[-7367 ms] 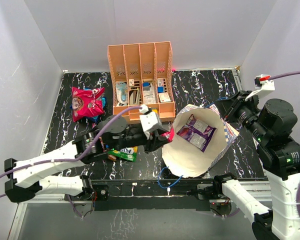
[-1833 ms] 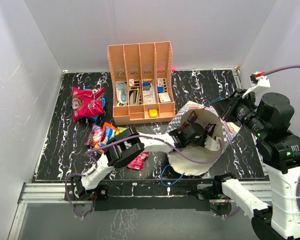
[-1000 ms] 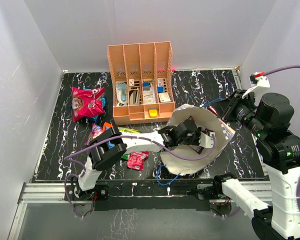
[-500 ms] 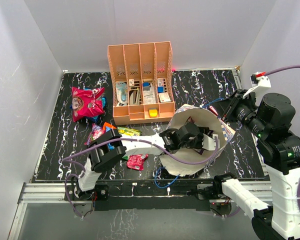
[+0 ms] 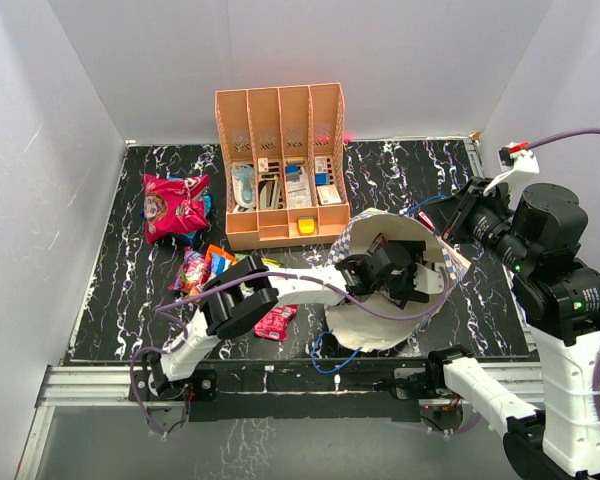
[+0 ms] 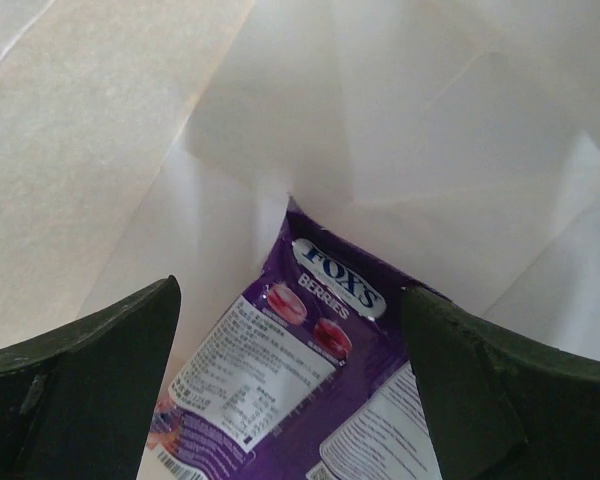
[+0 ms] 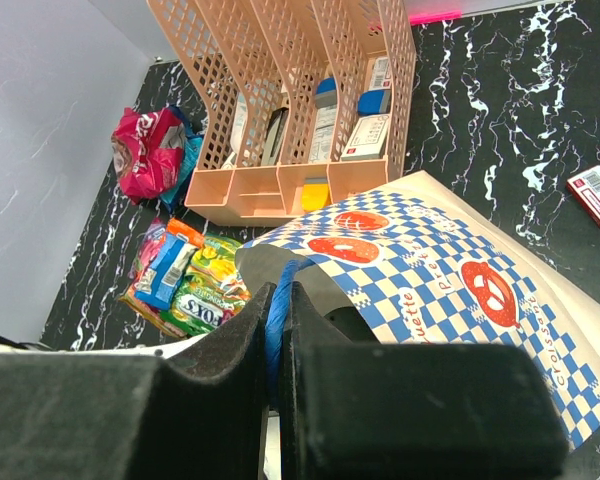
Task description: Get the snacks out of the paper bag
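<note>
The paper bag (image 5: 365,335) sits at the front right of the bench (image 5: 410,170), with the desk organizer (image 5: 280,150) behind it to the left. The left claw (image 6: 290,380) is way inside the bag, and a FOX'S Berries packet (image 6: 315,345) lies between its spread fingers. The snack pile (image 5: 208,268) is left of the bag, with one loose packet (image 5: 276,321) in front of it. More packets (image 5: 175,205) lie back left, beside the organizer. The right claw (image 7: 277,295) pinches the bag's cord handle (image 7: 272,330).
</note>
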{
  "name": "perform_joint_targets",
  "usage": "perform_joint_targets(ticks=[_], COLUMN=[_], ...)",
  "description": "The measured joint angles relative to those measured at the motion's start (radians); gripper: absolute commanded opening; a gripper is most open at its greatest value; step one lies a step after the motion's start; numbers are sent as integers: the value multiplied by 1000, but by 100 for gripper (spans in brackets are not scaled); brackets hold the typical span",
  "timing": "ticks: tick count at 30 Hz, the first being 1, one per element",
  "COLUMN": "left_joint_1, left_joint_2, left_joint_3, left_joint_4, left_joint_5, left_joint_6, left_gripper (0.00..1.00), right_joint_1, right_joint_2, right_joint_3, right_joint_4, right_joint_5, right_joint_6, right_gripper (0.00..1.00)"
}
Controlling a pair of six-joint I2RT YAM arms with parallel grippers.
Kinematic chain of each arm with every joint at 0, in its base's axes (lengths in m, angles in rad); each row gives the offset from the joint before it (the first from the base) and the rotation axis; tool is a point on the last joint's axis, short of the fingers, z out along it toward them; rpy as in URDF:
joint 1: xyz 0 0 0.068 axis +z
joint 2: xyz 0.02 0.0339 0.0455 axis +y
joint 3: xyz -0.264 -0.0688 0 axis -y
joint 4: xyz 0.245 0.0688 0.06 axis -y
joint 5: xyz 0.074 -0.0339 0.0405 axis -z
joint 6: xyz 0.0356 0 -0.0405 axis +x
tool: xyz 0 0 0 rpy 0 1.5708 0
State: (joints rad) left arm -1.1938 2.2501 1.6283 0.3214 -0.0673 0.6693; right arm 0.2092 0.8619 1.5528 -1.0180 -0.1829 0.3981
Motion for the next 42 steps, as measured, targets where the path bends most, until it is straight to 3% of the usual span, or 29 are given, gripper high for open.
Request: perform_joint_targets(ticks=[7,11,24,32,42], left_joint_1=[42,61,64,61,2], left_joint_2=[63,82,85,12,-219], left_joint_3=[84,99,58,-13,-177], left_joint_4=[-23,-23,-7,-19,-34], left_joint_5=[34,65,51,47,40], left_joint_6=[-78,-107,-97,-105,-172], left_gripper=[86,77,0,0,0], right_joint_1=[0,0,0,0,0], right_joint_2=[1,4,7,-12,-29], right_joint_3=[9,9,8,6,-6], right_joint_4=[-6,-12,-11,-10,8], right_joint_5=[0,0,0,1,13], right_joint_6=[0,0,0,2,5], right_gripper=[8,8,8,8,8])
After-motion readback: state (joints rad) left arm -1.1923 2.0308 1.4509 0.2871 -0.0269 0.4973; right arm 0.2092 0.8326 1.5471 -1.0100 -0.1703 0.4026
